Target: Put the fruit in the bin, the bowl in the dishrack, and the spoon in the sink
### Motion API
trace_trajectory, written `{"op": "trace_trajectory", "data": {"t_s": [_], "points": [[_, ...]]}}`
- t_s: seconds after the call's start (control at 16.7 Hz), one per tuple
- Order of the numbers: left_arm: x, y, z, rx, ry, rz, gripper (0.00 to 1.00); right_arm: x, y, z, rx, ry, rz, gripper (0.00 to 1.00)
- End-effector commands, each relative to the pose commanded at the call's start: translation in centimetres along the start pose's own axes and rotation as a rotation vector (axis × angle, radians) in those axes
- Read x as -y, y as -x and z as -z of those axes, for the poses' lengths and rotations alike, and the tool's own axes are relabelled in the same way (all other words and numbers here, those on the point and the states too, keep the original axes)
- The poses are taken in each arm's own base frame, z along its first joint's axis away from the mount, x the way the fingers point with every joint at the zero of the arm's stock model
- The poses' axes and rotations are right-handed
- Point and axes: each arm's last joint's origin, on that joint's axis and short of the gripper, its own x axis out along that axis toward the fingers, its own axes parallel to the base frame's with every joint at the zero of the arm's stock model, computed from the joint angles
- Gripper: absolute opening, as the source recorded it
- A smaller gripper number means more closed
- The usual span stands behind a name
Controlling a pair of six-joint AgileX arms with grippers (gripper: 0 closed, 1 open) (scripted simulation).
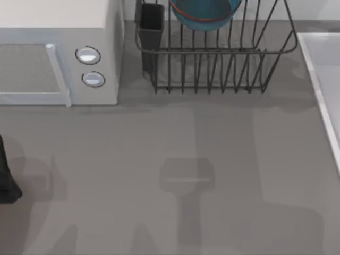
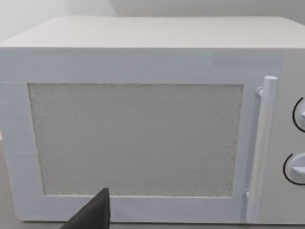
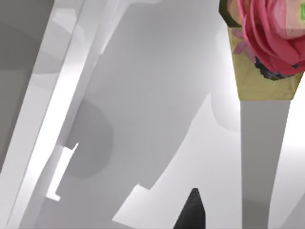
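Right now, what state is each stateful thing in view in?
bowl: sitting in the dishrack, among its bars.
utensil cup: upright on the rack's corner.
microwave: door closed.
sink: inside hidden in the top view.
left gripper: at the table's left edge.

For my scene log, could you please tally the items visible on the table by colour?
White or pale grey: 2, the microwave and the sink
Black: 2, the dishrack and the utensil cup
Teal-blue: 1, the bowl, standing in the dishrack
Total: 5
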Motion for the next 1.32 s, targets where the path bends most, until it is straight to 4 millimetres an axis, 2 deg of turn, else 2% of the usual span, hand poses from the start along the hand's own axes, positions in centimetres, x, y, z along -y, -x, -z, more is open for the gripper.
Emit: {"op": "trace_trajectory", "data": {"t_s": [0.3,0.78,1.14,1.32], "points": [[0.0,0.0,0.0,0.0,0.0,0.0,1.0,0.3,-0.4,-0.1,0.01,-0.005,0.005,0.0],[0.0,0.0,0.0,0.0,0.0,0.0,1.0,0.1,-4.2,0.0,-0.007,0.0,-0.005,0.0],[0.0,0.0,0.0,0.0,0.0,0.0,1.0,0.1,-4.4,0.0,-0.001,0.0,-0.001,0.0],[0.0,0.0,0.0,0.0,0.0,0.0,1.0,0.1,-4.4,0.0,-0.001,0.0,-0.001,0.23]]}}
